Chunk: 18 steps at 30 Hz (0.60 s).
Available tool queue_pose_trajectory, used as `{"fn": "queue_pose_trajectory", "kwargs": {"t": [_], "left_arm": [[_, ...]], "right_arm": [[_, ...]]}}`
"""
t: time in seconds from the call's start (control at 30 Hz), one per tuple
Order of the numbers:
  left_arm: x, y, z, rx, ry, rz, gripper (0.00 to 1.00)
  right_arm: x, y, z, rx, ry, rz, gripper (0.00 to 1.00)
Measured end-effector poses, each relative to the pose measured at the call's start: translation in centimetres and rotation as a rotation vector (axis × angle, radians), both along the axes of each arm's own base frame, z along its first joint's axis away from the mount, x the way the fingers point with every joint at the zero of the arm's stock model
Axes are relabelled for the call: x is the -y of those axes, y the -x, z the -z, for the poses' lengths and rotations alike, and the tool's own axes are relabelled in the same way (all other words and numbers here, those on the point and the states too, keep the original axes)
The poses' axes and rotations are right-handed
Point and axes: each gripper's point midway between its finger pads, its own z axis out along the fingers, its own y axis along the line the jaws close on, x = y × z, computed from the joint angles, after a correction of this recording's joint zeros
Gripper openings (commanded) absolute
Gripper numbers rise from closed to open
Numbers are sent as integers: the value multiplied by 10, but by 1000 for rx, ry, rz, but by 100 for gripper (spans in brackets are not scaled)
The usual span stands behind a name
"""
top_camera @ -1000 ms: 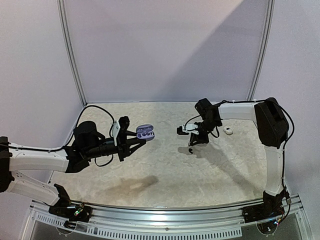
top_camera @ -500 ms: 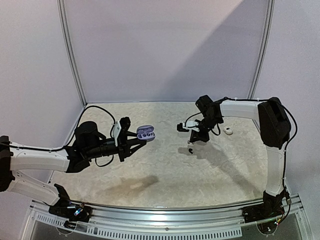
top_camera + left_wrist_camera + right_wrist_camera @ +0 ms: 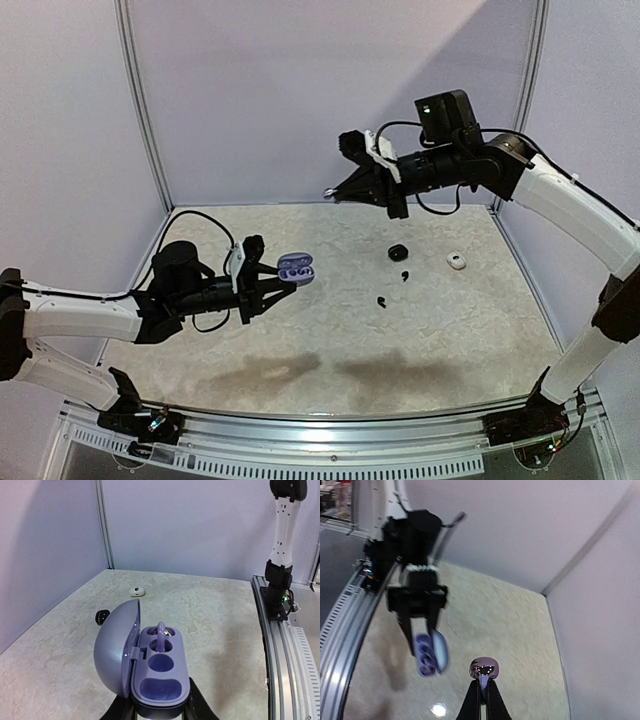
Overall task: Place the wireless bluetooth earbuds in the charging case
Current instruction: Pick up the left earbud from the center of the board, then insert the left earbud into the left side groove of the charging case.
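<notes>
right fingers (image 3: 336,190) risen high, pinching earbud (image 3: 484,669), left fingers (image 3: 199,709) gripping case (image 3: 159,677)

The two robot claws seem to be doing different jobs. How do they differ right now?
The left gripper hangs well above the table, while the right gripper hangs even higher. The left gripper clamps an open purple charging case; the right gripper pinches one tiny purplish earbud. The left gripper's fingers stand apart around the wide case; the right gripper's fingers almost meet. Both hold their load clear of the table.
</notes>
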Motion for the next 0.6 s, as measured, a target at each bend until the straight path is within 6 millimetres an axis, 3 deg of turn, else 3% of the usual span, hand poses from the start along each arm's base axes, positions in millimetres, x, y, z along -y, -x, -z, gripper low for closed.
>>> {"fn": "queue_pose_trajectory", "kwargs": {"t": [0.1,0.2,0.43,0.6], "left_arm": [[2,0,-3,11,3,8,0],[3,2,-5,23,4,16,0],[8,9,-6,32,3,45,0],[8,10,-6,33,3,48,0]], "right_arm": [[-28,45,-4,2,0,-130,0],[-46,66,8,-9,49,-195,0],[-63,65,62,-54,202,-211,0],[-65,64,80,-73,249,-213,0]]}}
